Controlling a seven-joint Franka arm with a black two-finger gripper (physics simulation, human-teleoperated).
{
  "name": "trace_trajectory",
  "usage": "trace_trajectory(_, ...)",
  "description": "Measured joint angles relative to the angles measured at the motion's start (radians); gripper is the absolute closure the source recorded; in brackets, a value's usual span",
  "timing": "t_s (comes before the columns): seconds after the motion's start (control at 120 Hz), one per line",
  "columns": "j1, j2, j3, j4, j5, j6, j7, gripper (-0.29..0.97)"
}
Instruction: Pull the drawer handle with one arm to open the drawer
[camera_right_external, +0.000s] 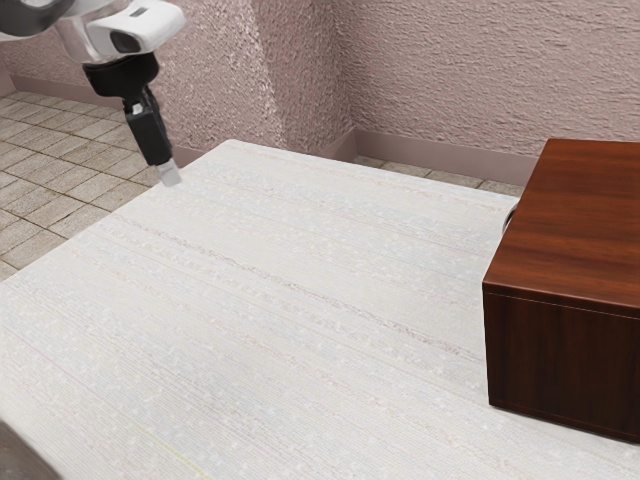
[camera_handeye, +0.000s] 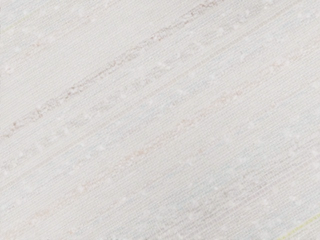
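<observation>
Well over at the far left, the arm (camera_right_external: 125, 40) hangs its jaws above the pale woodgrain surface (camera_right_external: 280, 330), near its far-left edge. Seen side-on, I cannot tell whether they are apart or together. The dark wooden drawer box (camera_right_external: 575, 300) sits at the right, well apart from them. A thin pale curve (camera_right_external: 508, 222) shows at its left face; too little shows to call it the handle.

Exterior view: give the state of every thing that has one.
Dark brown wooden drawer cabinet: upright on the pale wood-grain table, untouched; drawer front turned away, open or shut cannot be told.
Black two-finger hand: hovering near the table's far corner, empty, apart from the cabinet.
</observation>
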Motion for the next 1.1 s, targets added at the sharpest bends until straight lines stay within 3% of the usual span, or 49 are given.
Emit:
trace_trajectory(0.333,-0.004,0.002,-0.004,-0.015,-0.005,0.000,0.002,0.00)
trace_trajectory(0.483,-0.063,0.011,-0.015,-0.012,0.002,0.000,0.002,0.00)
trace_trajectory(0.617,-0.051,0.127,-0.044,0.096,0.002,0.000,0.025,0.00)
trace_trajectory(0.733,-0.020,0.301,-0.072,0.298,0.002,0.000,0.121,0.00)
trace_trajectory(0.867,0.025,0.405,-0.163,0.419,0.001,0.008,0.256,0.00)
trace_trajectory(1.0,0.131,0.472,-0.350,0.468,0.004,0.046,0.423,0.00)
trace_trajectory(1.1,0.152,0.485,-0.385,0.461,0.015,0.079,0.548,0.00)
